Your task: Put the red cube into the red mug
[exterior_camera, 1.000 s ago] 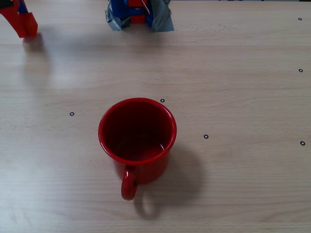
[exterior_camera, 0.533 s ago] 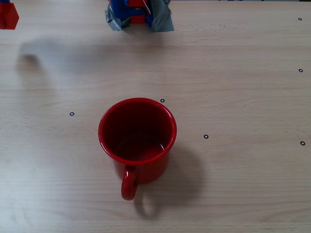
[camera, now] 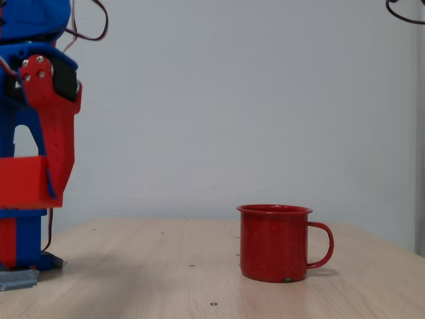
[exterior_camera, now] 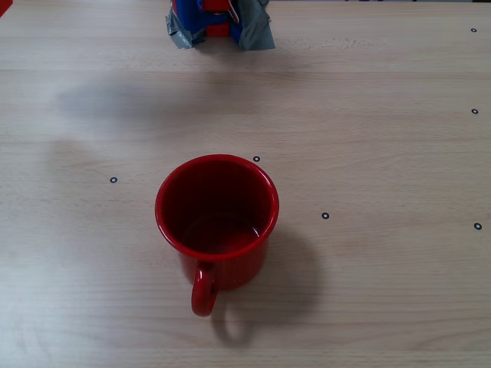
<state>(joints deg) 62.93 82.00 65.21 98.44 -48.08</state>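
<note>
Looking near to far we log: red mug (exterior_camera: 217,215) upright mid-desk (exterior_camera: 383,153), handle toward cam, inside empty. Farther back, hand (camera: 36,183) raised off desk, clenched on red cube (camera: 23,181). Taped arm base (exterior_camera: 221,23) at far edge.

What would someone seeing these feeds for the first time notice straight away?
The red mug stands upright near the middle of the wooden table, handle toward the camera in the overhead fixed view, and looks empty inside. In the side fixed view, the blue and red arm hangs raised at the left edge, well away from the mug, with the red cube held up off the table at its fingers.
</note>
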